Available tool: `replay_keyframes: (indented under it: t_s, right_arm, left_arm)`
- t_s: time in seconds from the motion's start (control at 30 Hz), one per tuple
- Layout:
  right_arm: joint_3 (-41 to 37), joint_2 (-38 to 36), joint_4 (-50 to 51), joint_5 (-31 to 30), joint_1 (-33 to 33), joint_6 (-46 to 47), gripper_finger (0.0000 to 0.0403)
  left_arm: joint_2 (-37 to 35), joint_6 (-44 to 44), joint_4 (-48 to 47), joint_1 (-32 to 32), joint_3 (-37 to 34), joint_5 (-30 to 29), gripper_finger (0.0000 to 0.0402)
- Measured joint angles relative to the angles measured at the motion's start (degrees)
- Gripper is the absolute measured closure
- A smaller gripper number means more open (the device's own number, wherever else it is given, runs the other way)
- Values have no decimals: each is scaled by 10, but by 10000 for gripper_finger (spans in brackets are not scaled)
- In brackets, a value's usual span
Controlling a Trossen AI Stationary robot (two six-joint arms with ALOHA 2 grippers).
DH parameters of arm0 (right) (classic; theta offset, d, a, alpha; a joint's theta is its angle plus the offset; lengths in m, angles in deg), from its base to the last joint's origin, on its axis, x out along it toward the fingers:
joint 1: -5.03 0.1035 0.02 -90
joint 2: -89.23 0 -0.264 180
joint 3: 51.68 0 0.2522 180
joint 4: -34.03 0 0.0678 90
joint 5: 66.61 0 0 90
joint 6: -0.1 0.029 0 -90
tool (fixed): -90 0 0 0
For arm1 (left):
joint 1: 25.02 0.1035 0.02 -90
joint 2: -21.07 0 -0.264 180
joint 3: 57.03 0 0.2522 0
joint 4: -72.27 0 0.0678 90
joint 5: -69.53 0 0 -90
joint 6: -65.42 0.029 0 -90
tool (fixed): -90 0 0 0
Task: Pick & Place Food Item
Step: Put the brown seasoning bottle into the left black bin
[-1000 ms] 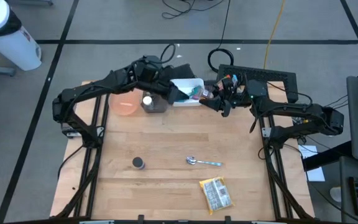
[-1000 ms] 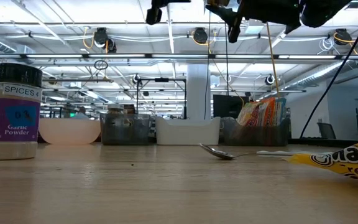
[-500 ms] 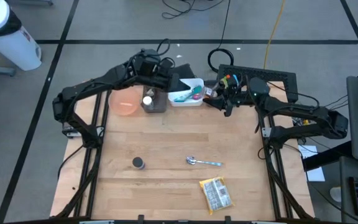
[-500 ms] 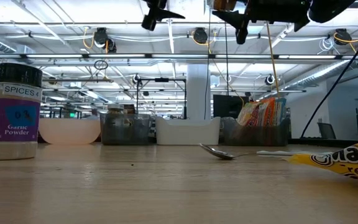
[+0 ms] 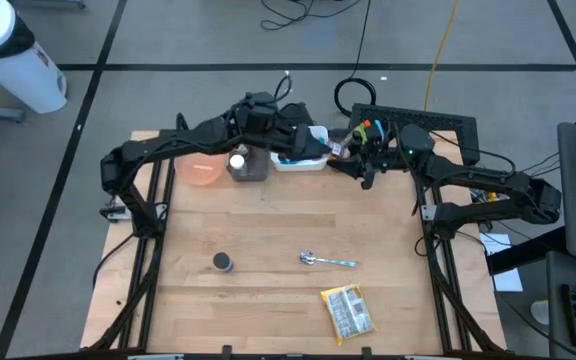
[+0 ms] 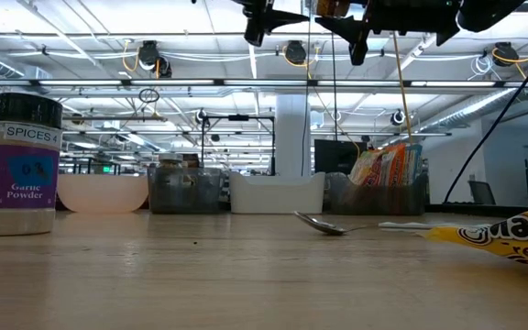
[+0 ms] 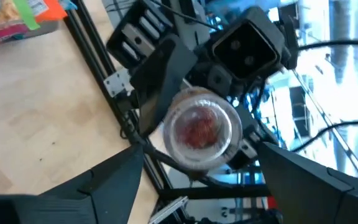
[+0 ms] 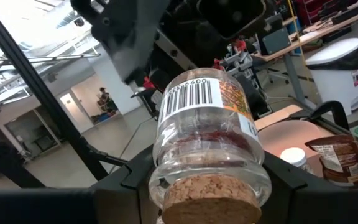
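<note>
Glass spice jar (image 8: 207,134), cork-stoppered, clamped in the right gripper (image 5: 360,155) above the table's back edge.
Left gripper (image 5: 308,148) faces it with fingers spread wide, holding nothing.

Spice shaker (image 5: 224,262), spoon (image 5: 325,260) and yellow snack packet (image 5: 348,312) apart on the wooden table (image 5: 268,230).

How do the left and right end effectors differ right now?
The left end effector is open and empty; the right end effector is shut on a cork-stoppered glass jar. In the high view the left end effector hangs over the white bin; the right end effector sits beside it. Shared: both are raised, facing each other.
</note>
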Motion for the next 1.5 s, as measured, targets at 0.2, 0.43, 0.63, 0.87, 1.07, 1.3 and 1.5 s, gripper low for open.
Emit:
replay_keyframes:
  t_s: [0.2, 0.43, 0.63, 0.87, 1.07, 1.3, 1.5]
  right_arm:
    - [0, -1, 5, 0, 0, -2, 232]
    - [0, -1, 9, 0, 2, -6, 232]
    - [0, -1, 9, 0, 3, -9, 232]
    - [-1, -1, 21, 0, 3, -12, 232]
    - [-1, -1, 34, 1, 2, -19, 232]
    - [-2, 0, 38, 1, 2, -20, 232]
    - [-2, 0, 43, -1, 2, -22, 232]
  left_arm:
    - [0, -17, 8, -4, 0, -52, 73]
    - [0, -19, 35, -8, 0, -54, 73]
    - [6, -18, 33, -21, 0, -69, 73]
    - [18, -43, 34, -22, 1, -61, 73]
    - [23, -50, 28, -23, 1, -54, 73]
    - [28, -44, 17, -23, 1, -52, 73]
    - [28, -33, -17, -20, 2, -47, 74]
